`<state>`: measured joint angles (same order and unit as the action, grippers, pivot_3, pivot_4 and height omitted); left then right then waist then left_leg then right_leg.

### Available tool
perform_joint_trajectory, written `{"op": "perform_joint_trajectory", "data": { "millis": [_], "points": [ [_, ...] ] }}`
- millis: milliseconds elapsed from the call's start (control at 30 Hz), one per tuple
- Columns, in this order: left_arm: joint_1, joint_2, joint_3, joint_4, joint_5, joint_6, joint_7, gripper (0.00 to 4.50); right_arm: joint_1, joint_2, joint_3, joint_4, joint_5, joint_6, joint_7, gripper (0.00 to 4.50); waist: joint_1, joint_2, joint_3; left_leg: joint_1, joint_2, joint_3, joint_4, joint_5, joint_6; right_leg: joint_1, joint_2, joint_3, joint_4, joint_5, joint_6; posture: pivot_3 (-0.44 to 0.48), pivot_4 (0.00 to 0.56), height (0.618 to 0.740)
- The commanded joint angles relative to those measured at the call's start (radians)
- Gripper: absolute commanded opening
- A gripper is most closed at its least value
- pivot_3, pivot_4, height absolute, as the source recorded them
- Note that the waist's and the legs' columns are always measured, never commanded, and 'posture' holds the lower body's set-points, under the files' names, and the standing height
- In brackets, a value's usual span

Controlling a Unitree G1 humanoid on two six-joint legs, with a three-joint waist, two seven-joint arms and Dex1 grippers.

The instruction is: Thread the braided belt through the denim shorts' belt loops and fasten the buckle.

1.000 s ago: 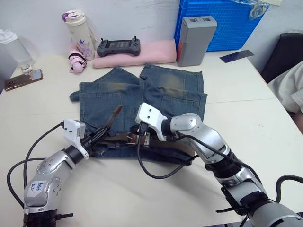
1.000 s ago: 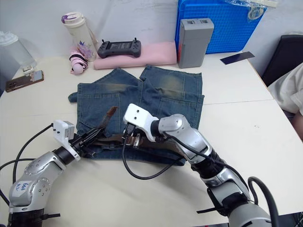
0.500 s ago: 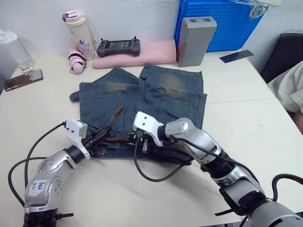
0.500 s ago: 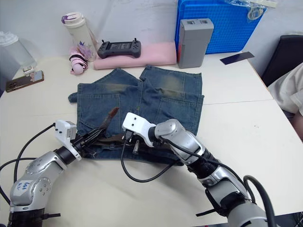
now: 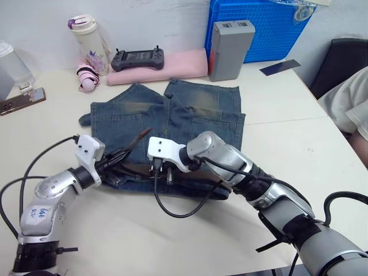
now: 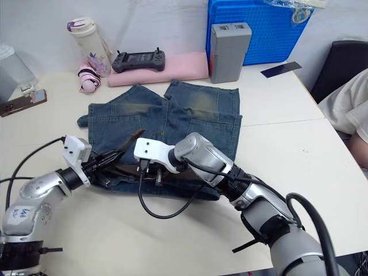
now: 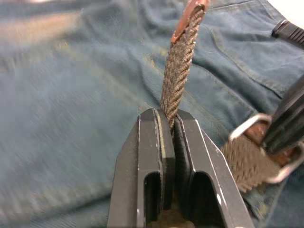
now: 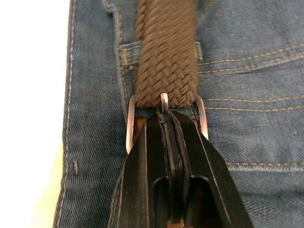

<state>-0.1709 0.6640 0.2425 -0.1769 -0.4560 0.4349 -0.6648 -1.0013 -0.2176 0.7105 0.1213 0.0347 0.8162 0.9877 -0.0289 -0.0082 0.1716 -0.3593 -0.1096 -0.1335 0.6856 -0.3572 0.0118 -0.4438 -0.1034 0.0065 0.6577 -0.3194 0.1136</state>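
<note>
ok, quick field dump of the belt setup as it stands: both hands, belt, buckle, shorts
left hand: shut on the braided belt, near its tan tip
right hand: shut at the buckle
braided belt: strap passes under a belt loop, pin lies on the braid; free end sticks up from left hand
denim shorts: flat on table, waistband toward robot
fastened: cannot tell
background: blue crate, grey box, controller

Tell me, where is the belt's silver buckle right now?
The buckle lies on the denim shorts at their near waistband edge, pinched by the right pincer, with the left pincer holding the braided belt alongside.
</note>
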Motion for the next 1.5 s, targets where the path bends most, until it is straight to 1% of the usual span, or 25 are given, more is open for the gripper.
{"op": "perform_joint_trajectory", "data": {
  "millis": [33, 133, 333, 567, 667, 767, 933, 1067, 1267, 1367, 1500],
  "points": [
    [-0.137, 0.067, -0.009, 0.026, 0.010, -0.030, -0.071, 0.00, 0.038, 0.034, 0.146, 0.104, -0.046, 0.004, 0.054, 0.03, -0.001, 0.000, 0.000, 0.001, 0.000, 0.000, -0.001, 0.000, 0.000, 0.000, 0.000, 0.000, 0.000, 0.000, -0.001, 0.000, 0.150, 0.718],
    [-0.226, 0.067, -0.053, 0.025, -0.010, -0.006, -0.114, 0.00, 0.033, 0.061, 0.161, 0.130, -0.073, -0.010, 0.065, 0.03, -0.007, 0.000, 0.000, 0.005, 0.001, 0.000, -0.004, 0.000, -0.001, 0.000, 0.001, 0.000, 0.000, 0.002, -0.004, 0.000, 0.150, 0.718],
    [-0.367, 0.041, -0.122, -0.018, -0.076, 0.077, -0.189, 0.00, 0.035, 0.100, 0.201, 0.166, -0.136, -0.047, 0.094, 0.03, -0.024, 0.000, 0.000, 0.007, 0.002, -0.001, -0.005, 0.000, -0.003, -0.001, 0.005, 0.001, 0.001, 0.003, -0.006, 0.000, 0.150, 0.718],
    [-0.486, 0.047, -0.148, 0.003, -0.082, 0.120, -0.267, 0.00, 0.049, 0.123, 0.238, 0.204, -0.203, -0.100, 0.137, 0.03, -0.024, 0.000, 0.000, 0.008, 0.002, -0.002, -0.004, 0.001, -0.004, -0.001, 0.006, 0.001, 0.002, 0.004, -0.007, 0.000, 0.150, 0.718],
    [-0.579, 0.040, -0.157, 0.007, -0.124, 0.165, -0.313, 0.00, 0.052, 0.145, 0.262, 0.234, -0.232, -0.140, 0.159, 0.03, -0.023, 0.000, 0.000, 0.007, 0.002, -0.003, -0.004, 0.001, -0.004, -0.001, 0.006, 0.001, 0.001, 0.004, -0.008, 0.000, 0.150, 0.718],
    [-0.624, 0.030, -0.156, 0.005, -0.167, 0.216, -0.355, 0.00, 0.055, 0.163, 0.259, 0.255, -0.250, -0.165, 0.167, 0.03, -0.024, 0.000, 0.000, 0.007, 0.002, -0.003, -0.004, 0.001, -0.005, -0.001, 0.006, 0.001, 0.002, 0.004, -0.008, 0.000, 0.150, 0.718],
    [-0.632, 0.058, -0.116, 0.014, -0.241, 0.318, -0.452, 0.00, 0.066, 0.177, 0.242, 0.264, -0.269, -0.180, 0.176, 0.03, -0.032, 0.000, 0.000, 0.006, 0.002, -0.003, -0.005, 0.001, -0.005, -0.004, 0.007, 0.001, 0.002, 0.004, -0.008, 0.000, 0.150, 0.718],
    [-0.628, 0.080, -0.081, 0.078, -0.237, 0.317, -0.482, 0.00, 0.073, 0.180, 0.235, 0.262, -0.275, -0.182, 0.180, 0.03, -0.033, 0.001, 0.000, 0.006, 0.002, -0.004, -0.006, 0.001, -0.005, -0.005, 0.007, 0.001, 0.002, 0.004, -0.008, 0.000, 0.150, 0.718],
    [-0.639, 0.094, -0.047, 0.105, -0.259, 0.326, -0.480, 0.00, 0.081, 0.182, 0.226, 0.269, -0.287, -0.189, 0.180, 0.03, -0.028, 0.000, 0.000, 0.005, 0.003, -0.006, -0.004, 0.000, -0.006, -0.005, 0.007, 0.001, 0.001, 0.004, -0.008, 0.000, 0.150, 0.718],
    [-0.636, 0.100, -0.016, 0.103, -0.274, 0.336, -0.462, 0.00, 0.090, 0.187, 0.214, 0.275, -0.310, -0.197, 0.185, 0.03, -0.027, 0.006, -0.004, 0.008, 0.001, -0.006, -0.005, 0.000, -0.006, -0.003, 0.007, 0.001, 0.001, 0.004, -0.009, 0.000, 0.150, 0.718],
    [-0.608, 0.105, 0.005, 0.093, -0.261, 0.323, -0.434, 0.00, 0.101, 0.189, 0.204, 0.278, -0.330, -0.204, 0.192, 0.03, -0.027, 0.006, -0.004, 0.009, 0.002, -0.008, -0.004, 0.000, -0.007, -0.003, 0.007, 0.002, 0.003, 0.005, -0.010, 0.000, 0.150, 0.718]
  ]
}}
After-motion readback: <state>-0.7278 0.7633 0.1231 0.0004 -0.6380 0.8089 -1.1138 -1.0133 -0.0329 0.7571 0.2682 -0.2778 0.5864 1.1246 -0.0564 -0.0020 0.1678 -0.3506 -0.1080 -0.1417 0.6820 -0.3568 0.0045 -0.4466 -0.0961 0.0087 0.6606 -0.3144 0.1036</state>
